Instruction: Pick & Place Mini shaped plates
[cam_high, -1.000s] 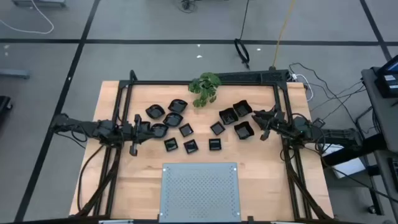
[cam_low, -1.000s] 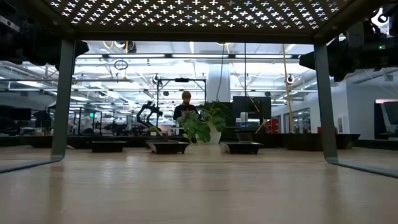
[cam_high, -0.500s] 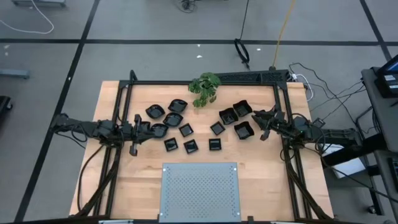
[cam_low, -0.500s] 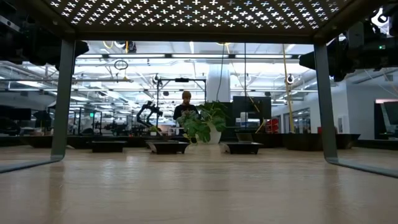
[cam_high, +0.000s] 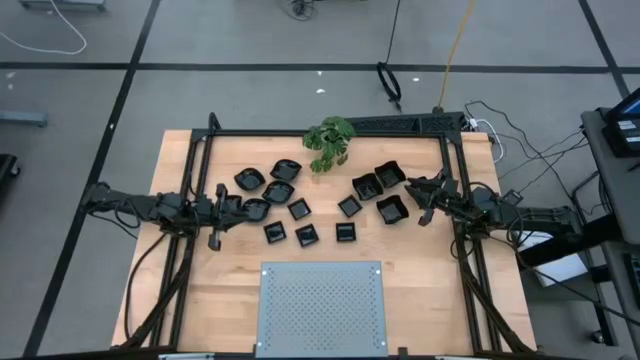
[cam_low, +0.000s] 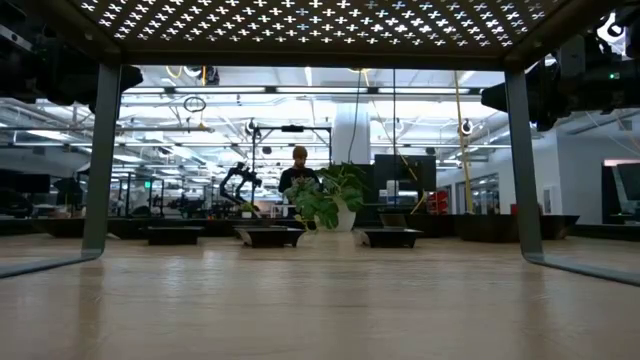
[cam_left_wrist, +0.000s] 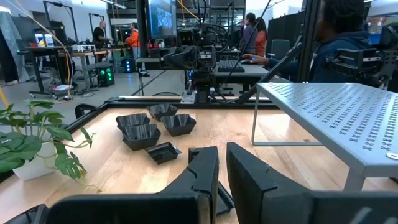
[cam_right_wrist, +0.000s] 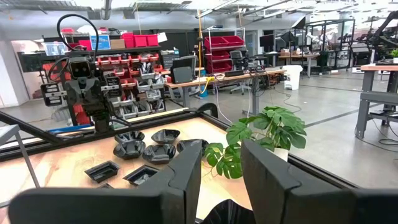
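The mini shaped plates (cam_high: 300, 205) lie scattered across the far half of the wooden bench (cam_high: 190, 300), in two loose clusters either side of a green leafy plant (cam_high: 329, 141) that stands at the far edge. The left-hand cluster holds rounded and polygonal dishes near the left hand (cam_high: 232, 203), with small square ones in a row just in front of them; the right-hand cluster of larger square dishes (cam_high: 379, 184) sits just beside the right hand (cam_high: 417, 192). A grey perforated panel (cam_high: 322, 308) stands on legs over the near middle of the bench, well apart from the dishes. The left hand is held well above the bench at the left edge of its cluster, its fingers (cam_left_wrist: 205, 177) nearly together with only a thin slit between them and nothing gripped. The right hand sits at the right edge of the square dishes, its fingers (cam_right_wrist: 186, 174) standing partly apart; a dark curved edge shows low between them in the right wrist view, possibly the rim of a dish below, but whether it is touched cannot be told. In the low view the plates (cam_low: 268, 236) show as a thin dark row far across the bench, with a person (cam_low: 299, 170) in the room beyond.
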